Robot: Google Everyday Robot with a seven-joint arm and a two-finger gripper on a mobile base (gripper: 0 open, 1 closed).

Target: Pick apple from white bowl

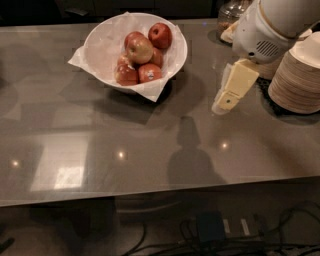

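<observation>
The white bowl (102,37), lined with crinkled white paper, stands at the back left of the grey table. It holds several red apples (140,49); the topmost one (160,35) lies toward the right rim. My gripper (226,102) hangs from the white arm at the upper right. It hovers above the table, to the right of the bowl and apart from it, with nothing seen in it.
A stack of beige disposable plates (297,77) stands at the right edge, just behind the gripper. A glass jar (231,14) stands at the back. The table's front edge (160,192) runs across the lower frame, with cables on the floor below.
</observation>
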